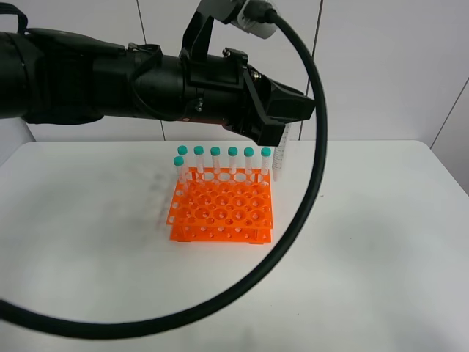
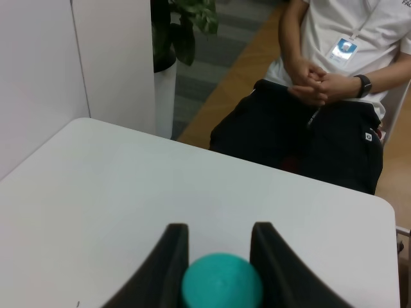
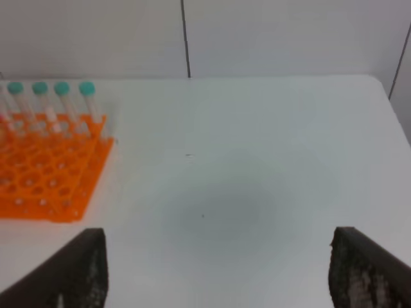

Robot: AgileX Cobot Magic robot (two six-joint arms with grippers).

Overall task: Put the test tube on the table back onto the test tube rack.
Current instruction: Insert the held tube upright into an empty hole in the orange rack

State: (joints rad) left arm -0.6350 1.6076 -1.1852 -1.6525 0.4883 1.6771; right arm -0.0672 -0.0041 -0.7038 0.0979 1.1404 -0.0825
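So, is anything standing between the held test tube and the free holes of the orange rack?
Nothing visible blocks it. The left gripper holds the test tube beside the test tube rack's back right corner. The other tubes stand at its back; the front rows are open.

The black left arm [image 1: 110, 77] stretched out level, gripping.
Its black left gripper [image 2: 220, 232] pinched a teal-capped clear test tube [image 2: 222, 282] (cap between the fingers); the black right gripper [image 3: 221, 260] gaped wide.

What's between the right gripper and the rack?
Only bare table lies between the right gripper and the rack, as the right wrist view shows.
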